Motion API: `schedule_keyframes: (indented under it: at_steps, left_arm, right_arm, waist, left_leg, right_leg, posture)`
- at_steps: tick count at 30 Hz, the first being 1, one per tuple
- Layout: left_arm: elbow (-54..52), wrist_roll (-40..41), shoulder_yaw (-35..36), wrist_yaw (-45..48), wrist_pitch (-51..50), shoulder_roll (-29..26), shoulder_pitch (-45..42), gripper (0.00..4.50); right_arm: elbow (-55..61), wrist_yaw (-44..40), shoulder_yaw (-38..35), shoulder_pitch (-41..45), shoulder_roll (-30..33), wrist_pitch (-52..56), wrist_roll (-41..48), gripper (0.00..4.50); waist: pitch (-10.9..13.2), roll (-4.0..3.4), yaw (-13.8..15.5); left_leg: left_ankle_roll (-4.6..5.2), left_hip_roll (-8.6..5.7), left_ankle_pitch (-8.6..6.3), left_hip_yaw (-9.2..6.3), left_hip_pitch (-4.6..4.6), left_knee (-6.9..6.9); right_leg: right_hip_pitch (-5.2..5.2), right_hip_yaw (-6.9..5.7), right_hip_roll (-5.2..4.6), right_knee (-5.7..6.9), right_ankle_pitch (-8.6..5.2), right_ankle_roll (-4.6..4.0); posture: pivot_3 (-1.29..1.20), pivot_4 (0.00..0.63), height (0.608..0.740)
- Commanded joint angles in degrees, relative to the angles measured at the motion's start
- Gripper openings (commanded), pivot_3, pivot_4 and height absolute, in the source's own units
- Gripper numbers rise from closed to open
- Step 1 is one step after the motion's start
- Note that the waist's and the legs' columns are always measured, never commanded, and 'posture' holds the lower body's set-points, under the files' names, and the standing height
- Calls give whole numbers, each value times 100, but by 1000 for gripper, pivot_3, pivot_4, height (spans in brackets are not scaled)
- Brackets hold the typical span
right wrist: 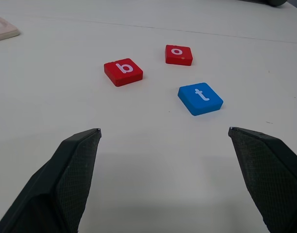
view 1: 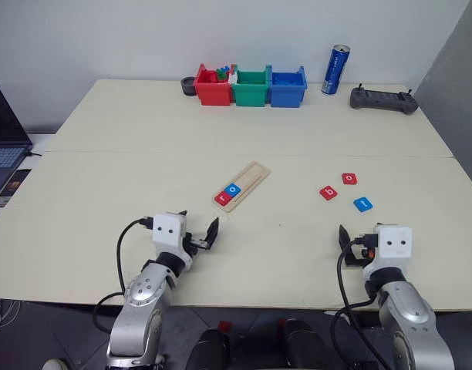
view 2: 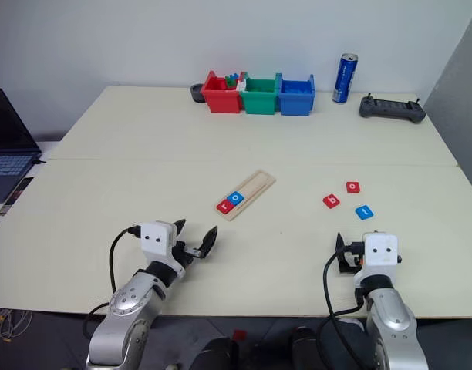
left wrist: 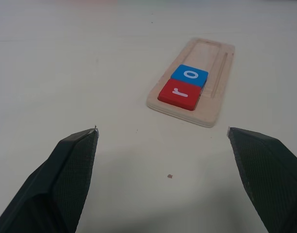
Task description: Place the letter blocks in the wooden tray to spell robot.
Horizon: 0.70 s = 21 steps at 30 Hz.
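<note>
Already r and o sat in the wooden tray (view 1: pixel 241 186) mid-desk | b (right wrist: pixel 123 71), o (right wrist: pixel 178 54), t (right wrist: pixel 200 98) waited toward the right edge | left gripper (left wrist: pixel 163 145) and right gripper (right wrist: pixel 164 145) both gaped wide, empty, ready to pick.

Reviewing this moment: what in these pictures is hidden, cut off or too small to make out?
- Red bin: contents in the head views are too small to identify and partly hidden by its wall.
- Laptop: cut off by the left edge of the head views.
- Wooden tray: the right wrist view cuts off all but one corner.
- Dark object behind the red bin: partly hidden, unidentifiable.
</note>
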<state>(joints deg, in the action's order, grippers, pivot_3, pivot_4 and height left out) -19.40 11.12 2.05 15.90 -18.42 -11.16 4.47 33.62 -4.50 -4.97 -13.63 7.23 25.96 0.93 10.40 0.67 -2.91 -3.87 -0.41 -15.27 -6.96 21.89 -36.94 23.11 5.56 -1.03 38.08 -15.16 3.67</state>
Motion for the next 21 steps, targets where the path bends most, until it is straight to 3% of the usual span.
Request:
schedule_keyframes:
  at_steps: [1,21]
  left_arm:
    - [-2,35,44,76,103,-74,-60,4500]
    - [349,16,142,59,456,-56,-332,4500]
  right_arm:
    - [82,91,29,50,-49,-200,-51,4478]
    - [-55,120,50,254,18,-311,-110,4478]
  waist:
    - [0,0,0]
    - [0,0,2]
  left_leg:
    - [0,0,0,0,0,0]
    - [0,0,0,-1,0,0]
  right_leg:
    - [0,0,0,0,0,0]
    - [0,0,0,1,1,-1]
  posture:
    - [0,150,740]
    - [0,150,740]
